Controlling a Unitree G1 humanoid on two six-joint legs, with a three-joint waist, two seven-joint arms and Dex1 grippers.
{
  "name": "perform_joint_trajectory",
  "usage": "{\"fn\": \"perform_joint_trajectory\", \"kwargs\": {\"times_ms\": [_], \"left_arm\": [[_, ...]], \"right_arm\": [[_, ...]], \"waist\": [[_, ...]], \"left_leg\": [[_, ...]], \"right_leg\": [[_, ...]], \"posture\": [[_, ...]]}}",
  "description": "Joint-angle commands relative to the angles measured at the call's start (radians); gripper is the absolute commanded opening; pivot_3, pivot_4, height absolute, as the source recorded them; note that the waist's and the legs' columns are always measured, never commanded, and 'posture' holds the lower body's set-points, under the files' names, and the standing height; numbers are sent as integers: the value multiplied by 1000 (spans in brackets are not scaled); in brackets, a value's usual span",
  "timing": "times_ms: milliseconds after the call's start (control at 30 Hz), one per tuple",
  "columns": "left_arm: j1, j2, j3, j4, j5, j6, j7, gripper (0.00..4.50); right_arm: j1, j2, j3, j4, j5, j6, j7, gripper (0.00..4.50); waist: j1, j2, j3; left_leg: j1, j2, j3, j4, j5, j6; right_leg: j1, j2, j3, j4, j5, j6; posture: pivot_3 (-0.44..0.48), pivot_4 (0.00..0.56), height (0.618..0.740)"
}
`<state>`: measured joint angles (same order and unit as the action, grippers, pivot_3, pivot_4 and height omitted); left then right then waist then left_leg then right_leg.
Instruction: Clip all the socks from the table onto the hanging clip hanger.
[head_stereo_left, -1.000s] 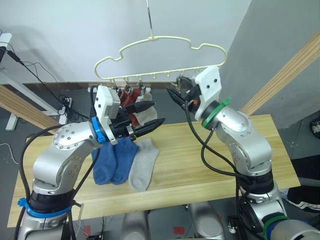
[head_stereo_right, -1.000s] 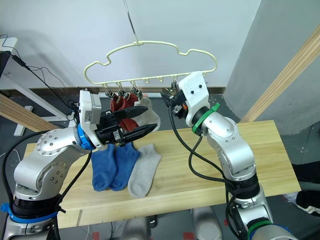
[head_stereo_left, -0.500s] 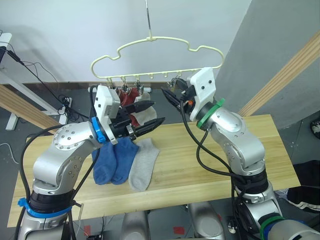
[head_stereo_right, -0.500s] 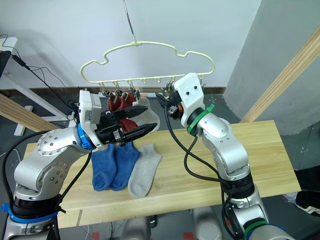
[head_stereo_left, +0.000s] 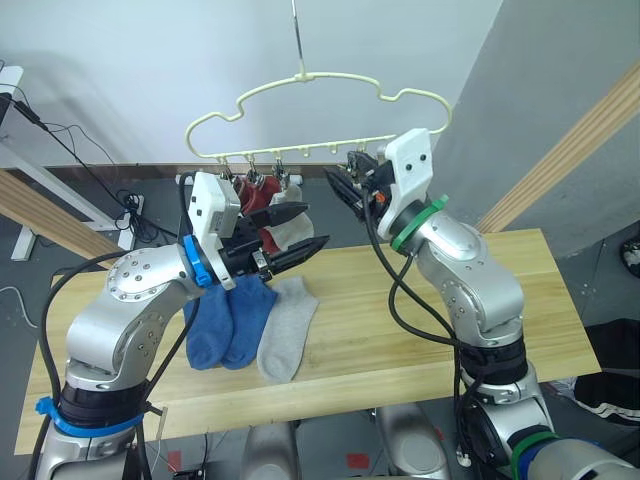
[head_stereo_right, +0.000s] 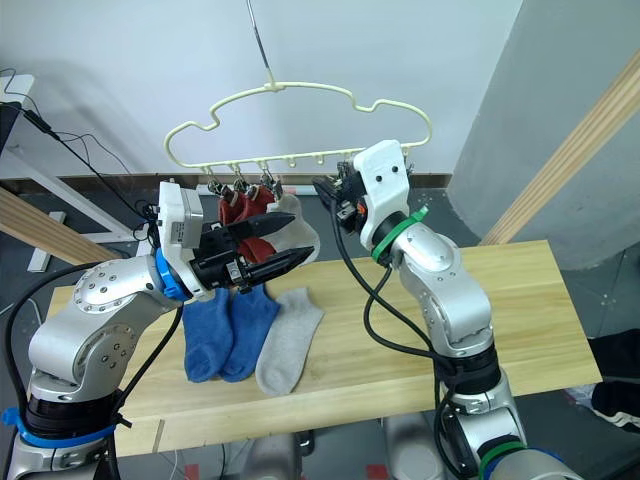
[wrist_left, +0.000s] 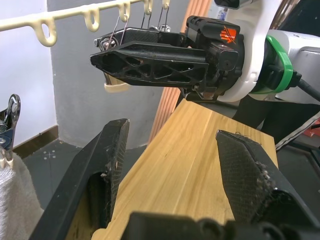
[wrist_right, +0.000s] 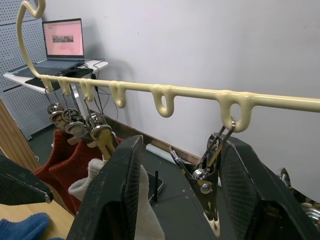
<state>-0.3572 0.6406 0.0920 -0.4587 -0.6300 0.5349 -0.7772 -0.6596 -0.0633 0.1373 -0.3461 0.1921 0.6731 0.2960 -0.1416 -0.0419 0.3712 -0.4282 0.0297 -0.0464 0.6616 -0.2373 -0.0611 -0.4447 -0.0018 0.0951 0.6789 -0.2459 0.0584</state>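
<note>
Hovering at the clip hanger's (head_stereo_left: 320, 115) bottom rail, right gripper (wrist_right: 177, 165) has its fingers spread; in the right wrist view a bare metal clip (wrist_right: 207, 182) dangles in the gap between the two fingers, not visibly pinched. Left gripper (head_stereo_left: 300, 232) is raised above the table (head_stereo_left: 420, 300), fingers apart and nothing held, tips pointing toward the right gripper; the two are near each other but apart. Hanger is pale yellow wire with a cloud outline, hooked from above, row of loops along the lower rail with metal clips under them. On the robot's left end of that rail, two brick red socks (head_stereo_right: 235, 210) hang clipped side by side, and a light grey sock (wrist_right: 87, 187) hangs from the next clip, just beside them and right behind the left gripper's fingers. Clips further along toward the right gripper carry nothing. On the table below the left arm lie three socks, side by side and touching: two blue socks (head_stereo_left: 225, 325) on the robot's left, one light grey sock on the table (head_stereo_left: 288, 325) to their right, all flat, toes pointing toward the robot. Table is light wood plank. In the right wrist view, an open laptop (wrist_right: 62, 42) sits on a desk against the far wall.
</note>
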Motion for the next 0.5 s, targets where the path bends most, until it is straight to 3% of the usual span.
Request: {"fn": "perform_joint_trajectory", "kwargs": {"times_ms": [33, 267, 367, 500], "left_arm": [[8, -5, 3, -26, 1, -23, -3, 3051], [9, -7, 1, -23, 2, -24, -5, 3051], [13, -8, 1, -23, 2, -25, -6, 3051], [22, -11, 2, -24, 3, -28, -5, 3051]], "right_arm": [[-20, 7, -16, -21, 19, -9, -6, 2263], [-17, 13, -17, -18, 17, -16, -10, 2263], [-17, 15, -18, -16, 18, -20, -13, 1704], [-17, 14, -19, -13, 18, -24, -15, 484]], "waist": [[0, 0, 0], [0, 0, 0], [0, 0, 0], [0, 0, 0]], "left_leg": [[0, 0, 0, 0, 0, 0], [0, 0, 0, 0, 0, 0], [0, 0, 0, 0, 0, 0], [0, 0, 0, 0, 0, 0]], "right_leg": [[0, 0, 0, 0, 0, 0], [0, 0, 0, 0, 0, 0], [0, 0, 0, 0, 0, 0], [0, 0, 0, 0, 0, 0]], "posture": [[-211, 330, 740], [-211, 331, 740], [-211, 331, 740], [-211, 331, 740]]}}
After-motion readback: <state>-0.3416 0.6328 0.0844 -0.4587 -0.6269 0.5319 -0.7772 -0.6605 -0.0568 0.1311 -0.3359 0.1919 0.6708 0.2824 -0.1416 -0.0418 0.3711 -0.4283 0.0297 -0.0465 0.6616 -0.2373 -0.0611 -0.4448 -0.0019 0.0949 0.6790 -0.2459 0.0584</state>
